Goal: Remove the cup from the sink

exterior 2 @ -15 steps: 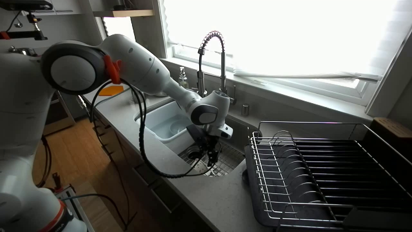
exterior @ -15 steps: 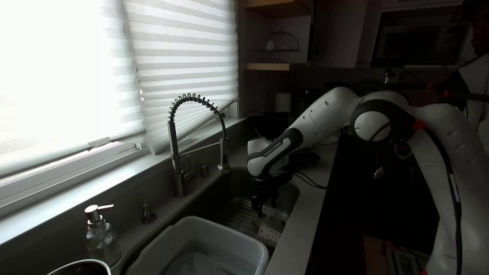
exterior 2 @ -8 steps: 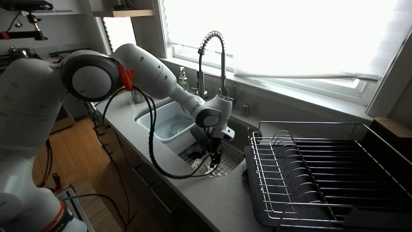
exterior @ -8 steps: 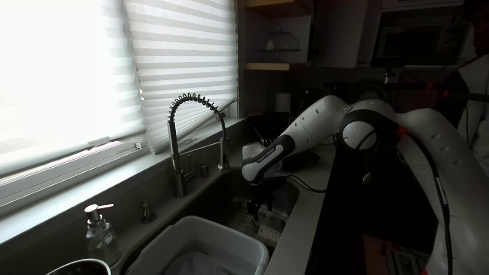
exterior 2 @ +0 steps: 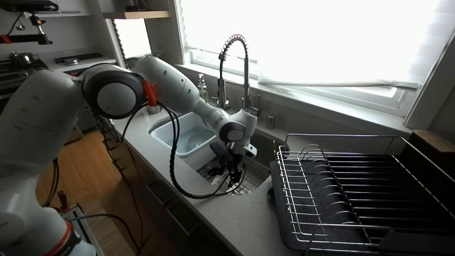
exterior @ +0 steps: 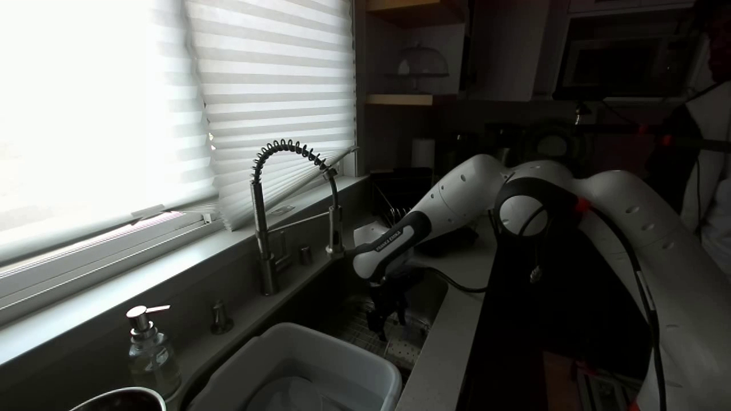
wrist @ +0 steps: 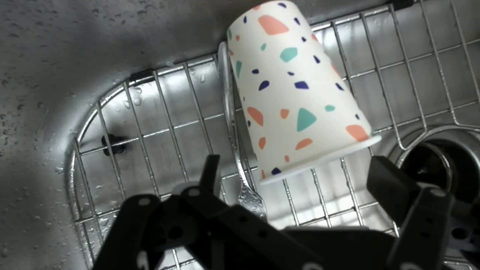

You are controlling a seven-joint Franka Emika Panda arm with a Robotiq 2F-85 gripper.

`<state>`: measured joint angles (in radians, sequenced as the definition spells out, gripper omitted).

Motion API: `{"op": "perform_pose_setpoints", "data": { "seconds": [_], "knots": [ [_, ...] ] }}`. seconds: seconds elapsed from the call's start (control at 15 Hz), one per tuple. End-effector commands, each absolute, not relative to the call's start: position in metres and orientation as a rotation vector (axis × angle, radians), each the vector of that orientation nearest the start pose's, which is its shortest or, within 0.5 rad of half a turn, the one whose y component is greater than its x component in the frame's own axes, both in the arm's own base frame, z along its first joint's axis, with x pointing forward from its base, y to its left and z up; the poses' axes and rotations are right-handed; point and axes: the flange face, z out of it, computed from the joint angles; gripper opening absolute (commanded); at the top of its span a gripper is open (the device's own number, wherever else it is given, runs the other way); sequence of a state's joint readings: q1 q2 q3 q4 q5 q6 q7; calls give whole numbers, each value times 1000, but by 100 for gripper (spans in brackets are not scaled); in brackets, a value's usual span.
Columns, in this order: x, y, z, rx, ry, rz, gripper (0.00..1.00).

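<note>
The cup (wrist: 292, 90), white with coloured specks, lies on its side on the wire rack in the sink (wrist: 41, 86). Its wide rim faces my gripper in the wrist view. The cup also shows in both exterior views (exterior: 403, 352) (exterior 2: 217, 180), partly hidden. The dark grey sink basin shows in both exterior views (exterior: 337, 285) (exterior 2: 266, 147). My gripper (wrist: 294, 176) is open and empty, its fingertips apart on either side of the rim's line and not visibly touching the cup. In both exterior views it points down inside the sink (exterior: 391, 325) (exterior 2: 233, 176).
A metal utensil (wrist: 234, 138) lies along the cup's side. The drain (wrist: 431, 165) is near the right finger. A white tub (exterior: 342, 354) fills the other sink part. The spring faucet (exterior: 260, 228), soap bottle (exterior: 153, 357) and dish rack (exterior 2: 320, 195) stand around the sink.
The arm has lowered and the gripper has moved down deeper into the sink, closer to the cup. The cup has not visibly moved.
</note>
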<state>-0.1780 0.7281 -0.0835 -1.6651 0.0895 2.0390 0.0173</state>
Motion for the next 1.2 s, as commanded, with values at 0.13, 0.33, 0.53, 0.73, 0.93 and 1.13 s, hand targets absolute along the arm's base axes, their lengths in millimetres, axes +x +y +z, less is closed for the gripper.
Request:
{"op": "perform_pose_setpoints", "data": {
  "seconds": [0.13,0.33,0.53,0.73,0.93,1.13],
  "knots": [
    [623,-159,150,-2995,497,640,100],
    [625,-163,149,-3024,497,642,100],
    [626,-166,149,-3041,496,637,100],
    [627,-166,146,-3048,511,639,100],
    [626,-164,141,-3045,508,673,100],
    [625,-161,136,-3036,501,696,100]
  ]
}}
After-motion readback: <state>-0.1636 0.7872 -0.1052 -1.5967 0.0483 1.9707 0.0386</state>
